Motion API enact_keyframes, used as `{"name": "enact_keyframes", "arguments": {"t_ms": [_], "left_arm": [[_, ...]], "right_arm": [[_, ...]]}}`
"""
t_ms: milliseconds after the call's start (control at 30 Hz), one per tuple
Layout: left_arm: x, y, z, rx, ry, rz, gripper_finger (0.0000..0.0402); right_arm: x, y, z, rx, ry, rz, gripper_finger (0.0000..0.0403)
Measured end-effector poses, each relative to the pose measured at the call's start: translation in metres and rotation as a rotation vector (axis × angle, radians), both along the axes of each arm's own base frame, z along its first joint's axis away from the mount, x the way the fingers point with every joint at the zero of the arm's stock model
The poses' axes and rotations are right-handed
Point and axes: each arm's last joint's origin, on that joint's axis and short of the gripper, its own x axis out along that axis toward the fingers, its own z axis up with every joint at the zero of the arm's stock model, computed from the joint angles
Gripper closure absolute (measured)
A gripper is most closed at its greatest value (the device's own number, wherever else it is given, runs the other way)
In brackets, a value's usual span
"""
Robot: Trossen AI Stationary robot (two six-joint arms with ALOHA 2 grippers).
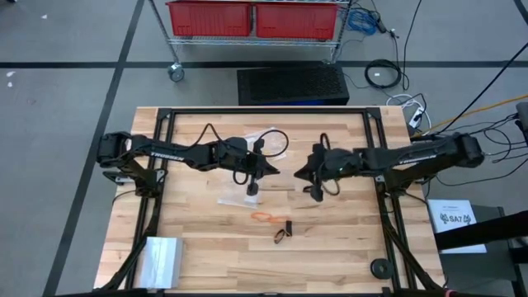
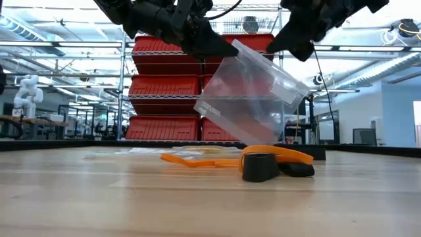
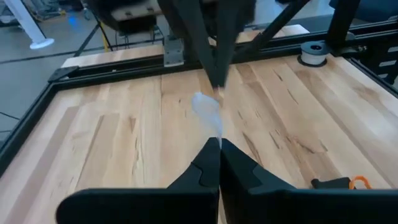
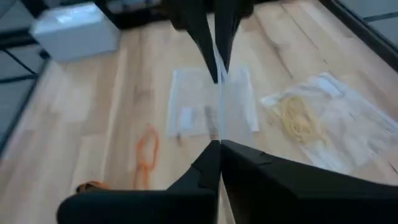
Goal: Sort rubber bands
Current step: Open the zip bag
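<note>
Both arms are reaching toward the middle of the wooden surface and the left one is holding a clear plastic bag up in the air between them. The left gripper is pinching one edge of the bag with its fingers pressed together on the film, and the right gripper is shut close to the bag but not holding it; this second arm is probably there to help stretch the bag's mouth so that it can be opened or kept steady for filling. In the low view the bag is hanging tilted, its lower corner just above the rubber bands and apparently not touching them. These bands, orange and black, are lying loose on the surface slightly nearer than the two grippers, at about the middle from left to right, where either arm could reach them once the bag is ready. A second bag, flat on the surface and holding yellowish-tan bands, is suggesting that one colour is already sorted. A further flat bag is lying directly below the grippers, and a white box is standing at the near left corner.
</note>
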Motion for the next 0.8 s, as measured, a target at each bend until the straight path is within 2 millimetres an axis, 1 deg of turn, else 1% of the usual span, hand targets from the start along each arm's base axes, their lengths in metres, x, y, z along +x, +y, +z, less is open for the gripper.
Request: {"name": "enact_keyframes", "arguments": {"t_ms": [133,267,433,567,800], "left_arm": [[0.000,0.000,0.000,0.000,0.002,0.002,0.0401],[0.000,0.000,-0.001,0.000,0.006,0.003,0.0401],[-0.001,0.000,-0.002,-0.002,0.027,0.004,0.0401],[-0.001,0.000,-0.002,-0.001,0.024,0.004,0.0401],[-0.001,0.000,-0.002,-0.001,0.020,0.004,0.0401]], "right_arm": [[0.011,0.003,-0.017,-0.045,0.073,-0.045,0.0402],[0.017,0.000,-0.025,-0.068,0.098,-0.066,0.0402],[0.014,0.000,-0.017,-0.081,0.052,-0.060,0.0402],[0.011,-0.002,-0.014,-0.101,0.048,-0.075,0.0403],[0.018,-0.005,-0.022,-0.086,0.074,-0.057,0.0403]]}}
